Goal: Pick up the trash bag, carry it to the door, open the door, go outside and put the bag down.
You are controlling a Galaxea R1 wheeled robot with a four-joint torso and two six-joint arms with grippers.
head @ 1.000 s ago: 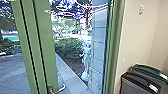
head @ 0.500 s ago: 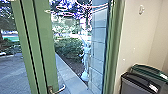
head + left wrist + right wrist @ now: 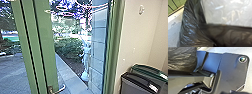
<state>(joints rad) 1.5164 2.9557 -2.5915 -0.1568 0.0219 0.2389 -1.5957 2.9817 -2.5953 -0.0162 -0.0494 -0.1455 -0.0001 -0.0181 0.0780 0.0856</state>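
Nothing has shifted: the green door [image 3: 47, 45] looks shut, still to be opened. The black bag [image 3: 189, 30] is near us; we cannot tell either claw's state.

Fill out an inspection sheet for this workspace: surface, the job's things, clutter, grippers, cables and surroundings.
Surface: grey paving and a paler walkway outside.
Job's things: black trash bag, wrinkled and shiny, large in the left wrist view; green door with a metal lever handle, open or shut not certain.
Clutter: two bins close together by the wall, one with a black top, one with a green top.
Grippers: state cannot be judged.
Cables: nothing seen.
Surroundings: cream wall on the head view's right; hedge beyond the walkway.
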